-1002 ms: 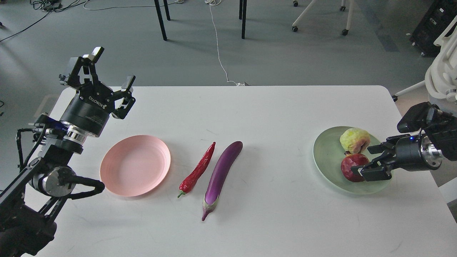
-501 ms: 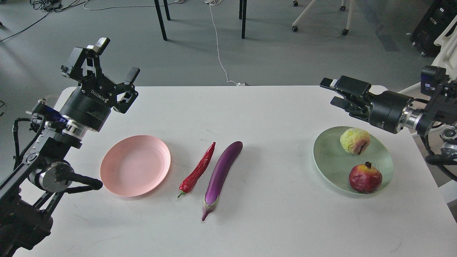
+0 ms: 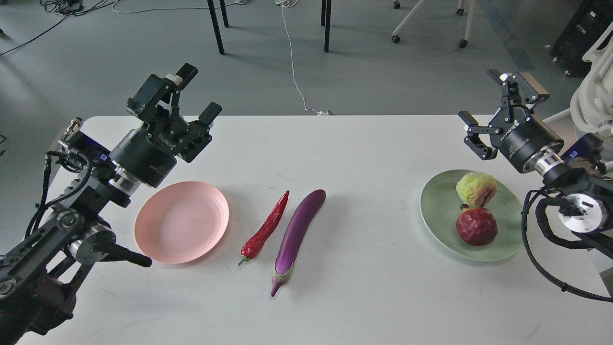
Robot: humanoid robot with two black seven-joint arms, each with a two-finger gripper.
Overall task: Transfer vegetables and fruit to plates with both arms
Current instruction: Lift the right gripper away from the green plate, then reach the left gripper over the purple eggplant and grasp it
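The purple eggplant and the red chili pepper lie side by side on the white table, between the two plates. The pale pink plate at the left holds nothing. The pale green plate at the right holds the yellow-green fruit and the dark red pomegranate, touching each other. My left gripper is open and empty, raised behind the pink plate. My right gripper is open and empty, raised behind the green plate.
The table's far edge runs just behind both grippers. Beyond it are grey floor, a white cable, black table legs and chair bases. White equipment stands off the table's right side.
My right gripper let go of the pomegranate on the green plate, rose and swung back, fingers now roughly level. The pomegranate rolled against the yellow-green fruit. My left gripper moved right, toward the table's middle.
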